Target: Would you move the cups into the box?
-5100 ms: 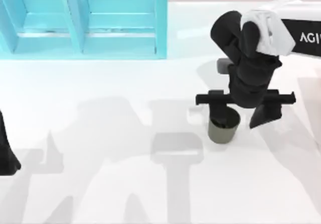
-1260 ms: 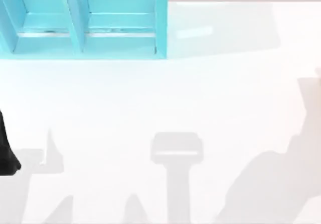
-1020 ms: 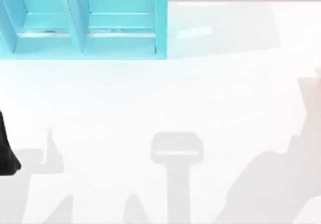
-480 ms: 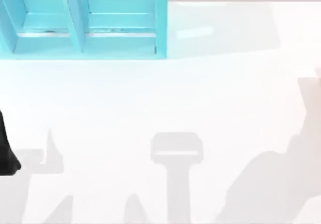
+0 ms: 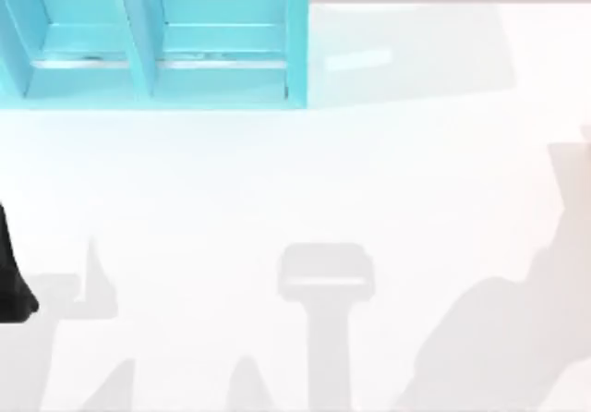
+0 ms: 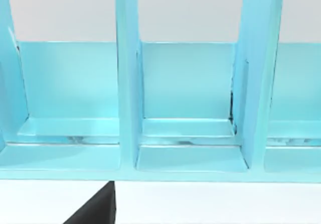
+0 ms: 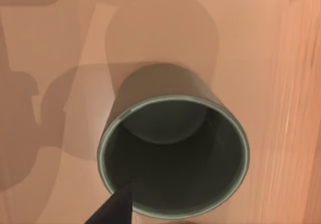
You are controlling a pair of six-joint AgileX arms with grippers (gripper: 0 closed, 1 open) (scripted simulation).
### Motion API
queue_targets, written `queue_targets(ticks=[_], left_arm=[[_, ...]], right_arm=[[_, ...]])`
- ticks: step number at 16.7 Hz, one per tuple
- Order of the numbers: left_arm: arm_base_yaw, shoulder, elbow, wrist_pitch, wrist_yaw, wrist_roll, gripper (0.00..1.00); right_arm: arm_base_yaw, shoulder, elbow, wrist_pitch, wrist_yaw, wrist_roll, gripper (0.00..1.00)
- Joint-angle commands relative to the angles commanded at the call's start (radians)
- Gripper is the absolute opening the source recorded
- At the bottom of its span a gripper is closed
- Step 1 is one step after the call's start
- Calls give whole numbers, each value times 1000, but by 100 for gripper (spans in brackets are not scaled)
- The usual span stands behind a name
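My right wrist camera looked straight down into the olive-grey cup (image 7: 173, 156), a smooth tapered cylinder standing upright on a tan surface; one dark fingertip (image 7: 113, 209) touched its rim, grip unclear. The glossy turquoise partitioned box (image 5: 152, 38) sat at the table's (image 5: 295, 199) far left. My left arm (image 5: 11, 278) was parked at the left edge.

The turquoise compartmented box (image 5: 157, 38) looks like smooth, glossy painted plastic, its floors faintly mirroring. The white surface (image 5: 305, 181) is smooth with a soft sheen. The dark olive-grey tapered cup (image 7: 173, 156) appears smooth and matt, like glazed ceramic or plastic.
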Motion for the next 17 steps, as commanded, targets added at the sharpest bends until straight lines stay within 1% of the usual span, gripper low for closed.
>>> queue_targets(ticks=[7,9,15,17], left_arm=[[0,0,0,0,0,0,100],[0,0,0,0,0,0,100],[0,0,0,0,0,0,100],[0,0,0,0,0,0,100]], right_arm=[[-2,3,16,-16,-1,0,100],[-5,9,75,-73,-1,-1,100],[-7,23,362,-342,1,-3,100],[-7,22,414,-393,0,-4,100]])
